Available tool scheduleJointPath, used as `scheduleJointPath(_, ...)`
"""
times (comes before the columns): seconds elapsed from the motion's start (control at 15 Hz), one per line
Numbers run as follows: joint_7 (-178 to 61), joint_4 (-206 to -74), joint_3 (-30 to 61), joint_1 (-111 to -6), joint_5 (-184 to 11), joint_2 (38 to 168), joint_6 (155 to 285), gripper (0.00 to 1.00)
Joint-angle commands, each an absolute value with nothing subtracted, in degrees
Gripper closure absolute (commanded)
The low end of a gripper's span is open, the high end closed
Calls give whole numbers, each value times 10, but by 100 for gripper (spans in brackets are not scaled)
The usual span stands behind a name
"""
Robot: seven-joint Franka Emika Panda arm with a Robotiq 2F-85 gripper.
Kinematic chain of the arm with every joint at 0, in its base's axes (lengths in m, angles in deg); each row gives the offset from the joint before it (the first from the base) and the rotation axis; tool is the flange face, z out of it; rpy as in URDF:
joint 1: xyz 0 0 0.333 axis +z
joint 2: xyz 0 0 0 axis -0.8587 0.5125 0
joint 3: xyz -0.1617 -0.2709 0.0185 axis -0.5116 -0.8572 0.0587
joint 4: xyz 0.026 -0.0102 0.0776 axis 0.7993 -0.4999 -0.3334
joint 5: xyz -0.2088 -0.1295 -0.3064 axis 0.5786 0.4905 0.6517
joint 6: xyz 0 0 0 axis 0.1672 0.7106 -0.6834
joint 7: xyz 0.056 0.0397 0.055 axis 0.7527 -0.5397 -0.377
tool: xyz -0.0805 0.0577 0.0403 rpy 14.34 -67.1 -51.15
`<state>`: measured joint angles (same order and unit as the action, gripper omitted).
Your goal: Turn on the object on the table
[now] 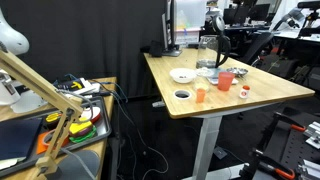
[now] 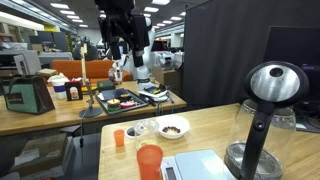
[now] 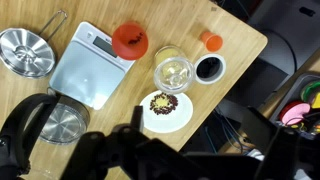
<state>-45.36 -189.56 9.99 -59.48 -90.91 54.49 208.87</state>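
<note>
The tall clear glass kettle (image 1: pixel 212 52) with black handle, lid and base stands toward the back of the light wood table (image 1: pixel 270 92). It is large at the right in an exterior view (image 2: pixel 264 120) and at the lower left of the wrist view (image 3: pixel 48 122). My gripper (image 2: pixel 126 52) hangs high above the table, to one side of the kettle, with its fingers spread and nothing between them. In the wrist view the gripper (image 3: pixel 185 152) is a dark blur over the table's near edge (image 3: pixel 232 30).
On the table are a white bowl of food (image 3: pixel 165 110), a clear glass (image 3: pixel 173 70), a red cup (image 3: pixel 130 40), a small orange cup (image 3: pixel 211 40), a white cup (image 3: pixel 209 68), a white scale (image 3: pixel 90 62) and a metal strainer (image 3: pixel 28 50). A cluttered bench (image 1: pixel 60 115) stands beside the table.
</note>
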Motion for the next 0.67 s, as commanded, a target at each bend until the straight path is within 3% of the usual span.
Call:
scheduleJointPath(0.0,-449,-1894,109,-605,-915,546,2087,0)
scheduleJointPath(0.6,-503,-1852,115,-609,-945,631,2132,0)
